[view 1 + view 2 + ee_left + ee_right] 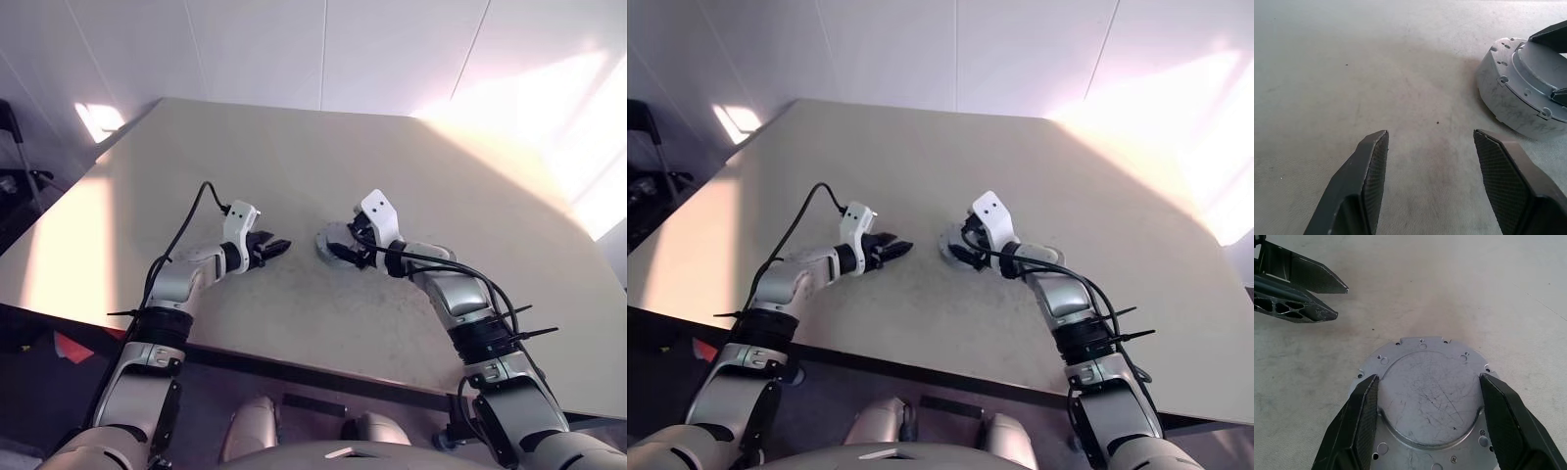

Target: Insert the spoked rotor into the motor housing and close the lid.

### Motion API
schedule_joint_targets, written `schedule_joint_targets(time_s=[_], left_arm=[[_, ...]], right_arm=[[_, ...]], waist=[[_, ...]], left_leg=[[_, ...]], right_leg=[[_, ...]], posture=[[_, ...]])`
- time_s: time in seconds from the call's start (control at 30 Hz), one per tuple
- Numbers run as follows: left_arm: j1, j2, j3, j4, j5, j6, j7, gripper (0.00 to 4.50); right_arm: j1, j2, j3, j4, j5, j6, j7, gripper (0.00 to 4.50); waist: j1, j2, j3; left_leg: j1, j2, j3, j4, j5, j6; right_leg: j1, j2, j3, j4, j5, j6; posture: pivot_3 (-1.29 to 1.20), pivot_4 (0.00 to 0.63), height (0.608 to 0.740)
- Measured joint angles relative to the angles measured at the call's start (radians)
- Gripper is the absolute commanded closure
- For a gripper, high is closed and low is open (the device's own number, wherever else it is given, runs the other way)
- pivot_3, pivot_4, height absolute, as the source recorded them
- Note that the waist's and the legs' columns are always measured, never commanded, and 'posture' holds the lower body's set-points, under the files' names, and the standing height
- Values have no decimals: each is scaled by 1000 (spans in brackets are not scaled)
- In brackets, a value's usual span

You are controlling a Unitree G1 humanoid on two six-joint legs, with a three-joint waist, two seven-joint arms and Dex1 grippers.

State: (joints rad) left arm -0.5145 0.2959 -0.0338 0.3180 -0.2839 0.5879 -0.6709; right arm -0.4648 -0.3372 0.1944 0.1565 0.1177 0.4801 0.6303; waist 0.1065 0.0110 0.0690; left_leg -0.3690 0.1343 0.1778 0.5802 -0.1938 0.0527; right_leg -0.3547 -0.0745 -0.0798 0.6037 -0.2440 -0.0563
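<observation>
A grey metal motor housing (1426, 399) sits on the pale beige worktop (294, 147), near its middle and toward the robot's right. What shows of it is a flat, scratched round face with a raised central disc and a flange ringed by small screw holes; whether this face is the lid or the housing's base cannot be told. No brand, label or writing can be read on it or anywhere on the worktop.

The right end effector (1427, 426) hovers over the housing with its two black fingers spread, one finger (1359, 421) at each side of the raised disc. Whether the pads touch the metal cannot be told, and nothing is lifted.

The left end effector (1432, 176) stands just beside the housing on the robot's left, pointing toward it. Its fingers are spread as well, with bare worktop between them, pinching nothing. In the left wrist view the housing (1518, 93) lies ahead of that end effector and to one side, with the dark tips of the right end effector's fingers over its upper face.
</observation>
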Motion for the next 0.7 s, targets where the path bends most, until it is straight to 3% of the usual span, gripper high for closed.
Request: schedule_joint_targets(time_s=[0.23, 0.37, 0.47, 0.7], left_arm=[[0, -2, 1, 0, -1, 2, 2, 1547], [-48, -67, 43, 27, -48, 66, 26, 1547], [-168, -157, 97, 113, -118, 133, 34, 2188], [-282, -227, 93, 326, -135, 141, -16, 4441]], right_arm=[[-7, 0, 14, 7, -10, -1, -7, 1391], [-11, 0, 15, 14, -16, -1, -16, 1391], [-19, 1, 19, 25, -21, -1, -20, 1391], [-25, 9, 34, 22, -23, -2, -20, 1391]], waist=[[-2, 0, 0], [-1, 0, 0], [-1, -1, 0], [-8, -1, -1]], left_leg=[[1, 0, 0, 0, 0, 0], [2, 0, 0, 0, 1, -1], [4, 0, 0, 1, 2, -2], [4, 0, 0, -1, 2, -2]], right_leg=[[0, 0, 0, 0, 0, 0], [1, 0, 0, 1, 0, 0], [3, 0, 0, 1, 0, 0], [2, 0, 0, 0, 0, 0]], posture=[[0, 0, 740], [0, 0, 740], [0, 0, 740], [0, 0, 740]])
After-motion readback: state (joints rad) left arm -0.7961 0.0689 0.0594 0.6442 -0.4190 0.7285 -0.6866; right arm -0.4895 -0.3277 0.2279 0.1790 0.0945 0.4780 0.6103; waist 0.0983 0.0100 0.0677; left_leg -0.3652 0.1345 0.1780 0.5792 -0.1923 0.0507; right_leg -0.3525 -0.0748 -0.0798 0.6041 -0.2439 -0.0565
